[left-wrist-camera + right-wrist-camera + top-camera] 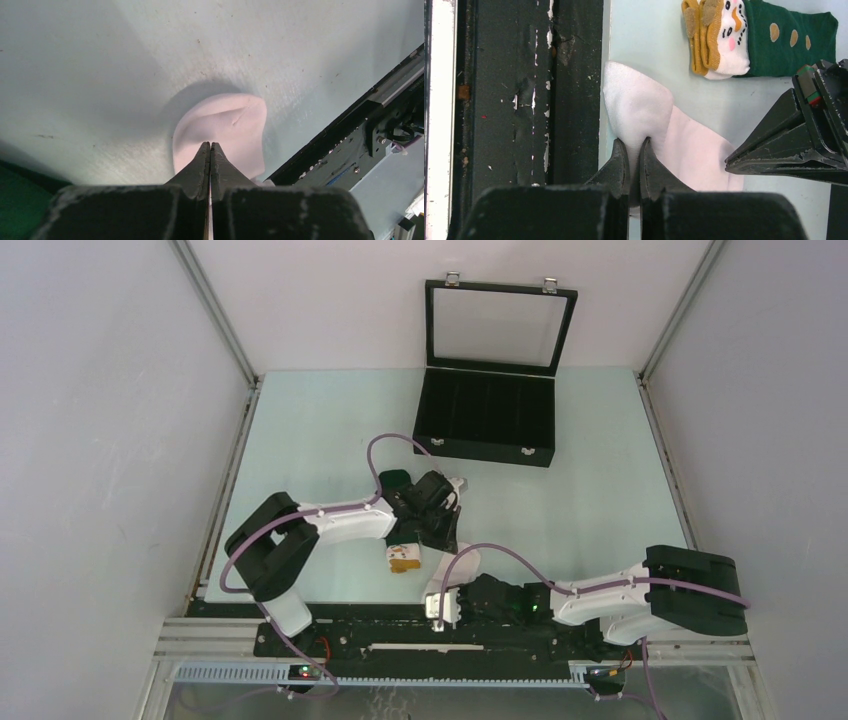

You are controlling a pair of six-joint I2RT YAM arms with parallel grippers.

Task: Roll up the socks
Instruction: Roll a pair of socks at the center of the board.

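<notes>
White sock (649,110) lies flat at the 6 o'clock edge of the surface (320,440), with one end against the dark rail (564,100). Green sock (789,45) sits near it, toward 10 o'clock in the top view. The two do not touch, and neither claw holds the green one.

Right claw (634,145): clenched on a fold of the white sock near its rail-side end. The fabric rises in a small peak between the fingers. Judged purpose: lift that end so it can be turned over.

Left claw (210,146): clenched, tips down on the white sock toward its other end, coming in from 12 o'clock. The wrist view does not show whether fabric is nipped between the tips or only pressed. It probably serves as an anchor, so the sock does not slide while the right claw works.

Judgement: the roll has not begun, since the sock shows no turn. The socks are not stacked, so rolling them together would mean bringing the green one over first. Risk: thin knit slipping out of the pinch.

Open case (487,420) stands at 12 o'clock, well apart.
</notes>
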